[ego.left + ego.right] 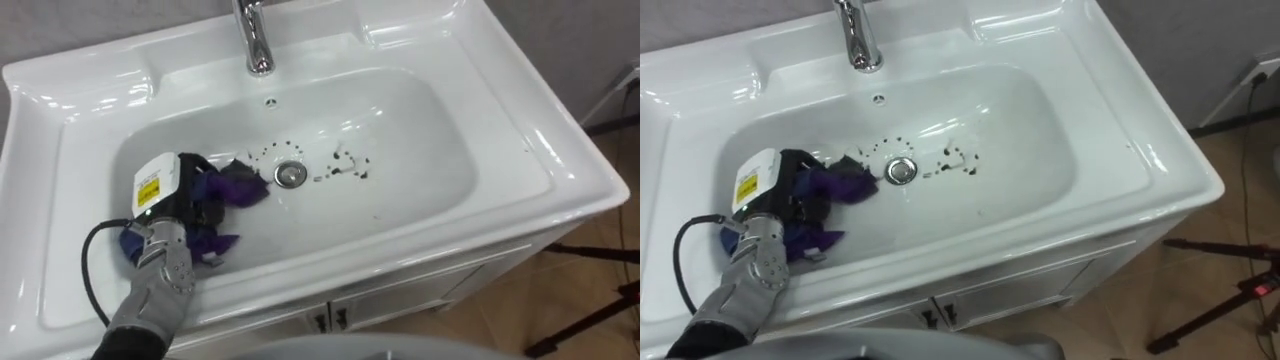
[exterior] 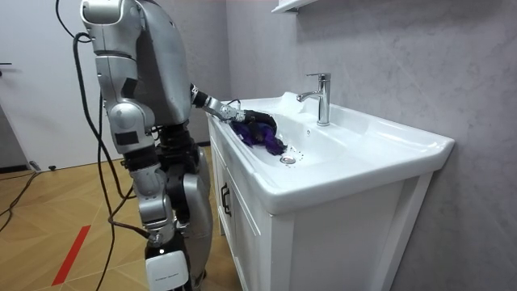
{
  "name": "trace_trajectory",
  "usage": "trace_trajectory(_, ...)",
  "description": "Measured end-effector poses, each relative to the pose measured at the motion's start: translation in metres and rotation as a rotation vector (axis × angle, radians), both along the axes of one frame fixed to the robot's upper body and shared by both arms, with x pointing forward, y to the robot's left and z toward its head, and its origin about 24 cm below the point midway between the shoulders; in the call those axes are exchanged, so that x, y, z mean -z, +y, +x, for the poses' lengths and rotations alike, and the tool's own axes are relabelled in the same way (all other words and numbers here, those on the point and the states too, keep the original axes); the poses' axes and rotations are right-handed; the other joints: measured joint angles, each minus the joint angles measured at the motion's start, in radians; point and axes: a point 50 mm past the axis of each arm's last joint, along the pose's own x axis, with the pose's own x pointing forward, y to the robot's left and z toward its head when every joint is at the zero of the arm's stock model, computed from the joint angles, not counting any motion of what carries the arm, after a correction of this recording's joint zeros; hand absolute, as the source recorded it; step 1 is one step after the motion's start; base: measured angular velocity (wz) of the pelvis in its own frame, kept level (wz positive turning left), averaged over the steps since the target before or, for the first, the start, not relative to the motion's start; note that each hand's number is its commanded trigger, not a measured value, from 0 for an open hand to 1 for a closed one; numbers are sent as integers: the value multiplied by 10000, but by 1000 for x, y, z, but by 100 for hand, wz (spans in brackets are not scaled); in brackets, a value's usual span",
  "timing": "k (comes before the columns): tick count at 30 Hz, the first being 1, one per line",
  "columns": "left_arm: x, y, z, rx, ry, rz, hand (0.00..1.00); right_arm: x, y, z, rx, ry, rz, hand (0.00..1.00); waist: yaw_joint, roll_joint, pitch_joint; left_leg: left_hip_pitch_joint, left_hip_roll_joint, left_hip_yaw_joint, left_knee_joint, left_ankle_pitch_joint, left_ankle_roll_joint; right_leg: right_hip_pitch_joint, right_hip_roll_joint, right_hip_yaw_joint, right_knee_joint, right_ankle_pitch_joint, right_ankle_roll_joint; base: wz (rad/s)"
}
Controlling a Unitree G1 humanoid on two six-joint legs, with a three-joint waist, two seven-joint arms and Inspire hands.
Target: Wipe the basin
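Observation:
A white basin [image 1: 560, 170] has a chrome faucet [image 1: 255, 40] at the back and a drain [image 1: 290, 174] in the middle. Dark specks [image 1: 350, 165] lie on the bowl just right of the drain. A purple cloth [image 1: 240, 185] is bunched on the bowl's left side, reaching almost to the drain. My left hand [image 1: 185, 195] comes in over the front-left rim, and its dark fingers are curled into the cloth. In the room view I stand upright at the basin's front, with the hand [image 2: 254, 120] on the cloth [image 2: 266, 139] in the bowl.
The basin sits on a white cabinet [image 2: 323, 234] against a grey wall. Black tripod legs [image 1: 600, 300] stand on the wooden floor to the right. A shelf [image 2: 295, 5] hangs above the faucet.

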Motion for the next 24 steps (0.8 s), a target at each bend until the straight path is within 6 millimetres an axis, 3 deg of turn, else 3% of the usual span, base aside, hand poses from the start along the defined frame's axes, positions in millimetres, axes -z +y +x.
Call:
trace_trajectory(7,5,4,1,-1183,287,-2234,100,2,6,-5,-1,155,202,0,-29,28,-20,119,27,151,0,0,-1,-37,-7,40,178,-18,-23,-3)
trace_trajectory(17,10,7,1,-1596,923,-3293,100,2,9,-27,360,787,583,0,-243,37,-35,294,70,439,3,-2,-8,-39,65,351,257,-44,-54,-8)
trace_trajectory(24,11,7,13,-1830,1268,-3894,100,2,10,-30,433,1048,551,0,-708,45,-35,100,86,534,-46,-24,-40,-442,96,463,578,-78,-85,-5)
